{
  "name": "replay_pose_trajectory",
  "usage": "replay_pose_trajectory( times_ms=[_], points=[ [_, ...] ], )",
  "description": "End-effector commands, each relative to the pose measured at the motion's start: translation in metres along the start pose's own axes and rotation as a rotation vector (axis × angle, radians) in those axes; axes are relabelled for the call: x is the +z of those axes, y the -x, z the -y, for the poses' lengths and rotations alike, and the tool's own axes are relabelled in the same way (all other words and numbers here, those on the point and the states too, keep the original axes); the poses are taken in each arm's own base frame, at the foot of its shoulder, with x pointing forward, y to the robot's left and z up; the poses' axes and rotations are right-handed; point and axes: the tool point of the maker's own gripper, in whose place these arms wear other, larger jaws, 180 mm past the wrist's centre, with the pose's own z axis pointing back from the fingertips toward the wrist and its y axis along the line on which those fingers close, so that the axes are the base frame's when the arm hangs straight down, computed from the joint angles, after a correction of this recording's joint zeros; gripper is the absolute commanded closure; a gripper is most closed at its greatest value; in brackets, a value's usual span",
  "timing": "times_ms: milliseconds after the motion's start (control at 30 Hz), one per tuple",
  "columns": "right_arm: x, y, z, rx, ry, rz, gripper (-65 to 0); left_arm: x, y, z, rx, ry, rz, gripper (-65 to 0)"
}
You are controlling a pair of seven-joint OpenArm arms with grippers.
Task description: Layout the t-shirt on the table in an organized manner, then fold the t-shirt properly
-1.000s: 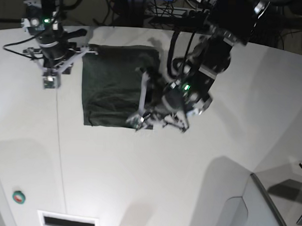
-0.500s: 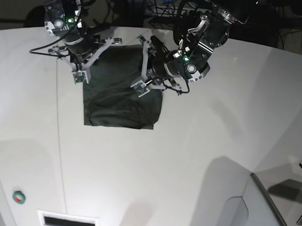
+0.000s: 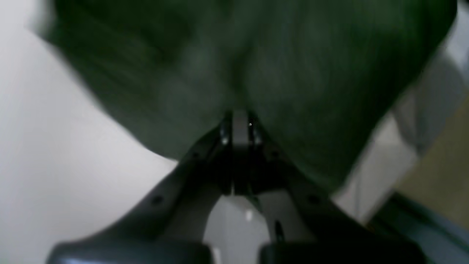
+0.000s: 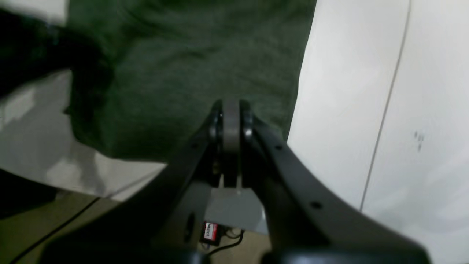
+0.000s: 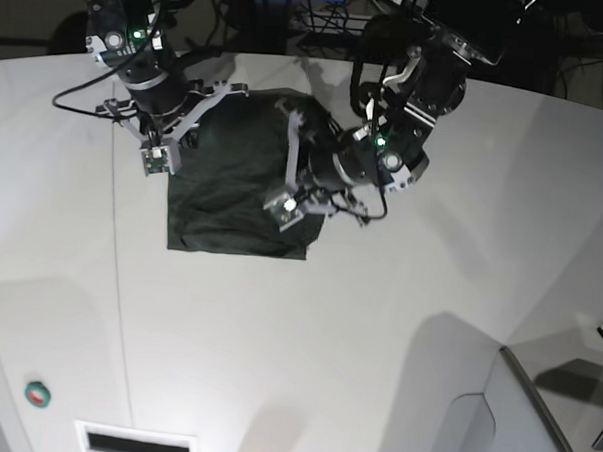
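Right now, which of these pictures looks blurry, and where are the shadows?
Left wrist view: the t-shirt is badly smeared. Right wrist view: sharper knit, soft edges. Base view: crisp, with broad grey shadows on the table lower right.

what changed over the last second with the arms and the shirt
The left gripper swung from the t-shirt's near right corner partway up its right side; the right gripper moved in from the left onto the far edge. Both are shut with no cloth visibly pinched. The shirt stays a folded rectangle on the table.
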Motion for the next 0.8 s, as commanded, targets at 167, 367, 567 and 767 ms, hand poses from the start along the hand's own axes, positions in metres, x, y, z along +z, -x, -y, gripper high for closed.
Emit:
replay_pose_trajectory(
  times_ms=[167,367,567,767],
  points=[
    [0.018,-0.009,0.028,-0.025,0.070,0.051,-0.3,0.045,-0.042,-0.013,-0.030,-0.078,0.170,0.0],
    [0.040,-0.008,0.091,0.023,0.197,0.088,-0.2,0.092,0.016,-0.056,0.124,-0.251,0.178,0.0],
    [0.065,-0.002,0.128,0.190,0.205,0.133,-0.2,0.122,0.084,-0.040,0.116,-0.256,0.197,0.0],
    [0.083,0.029,0.152,0.301,0.106,0.077,-0.2,0.145,0.161,-0.006,0.123,-0.270,0.076,0.0]
  ],
)
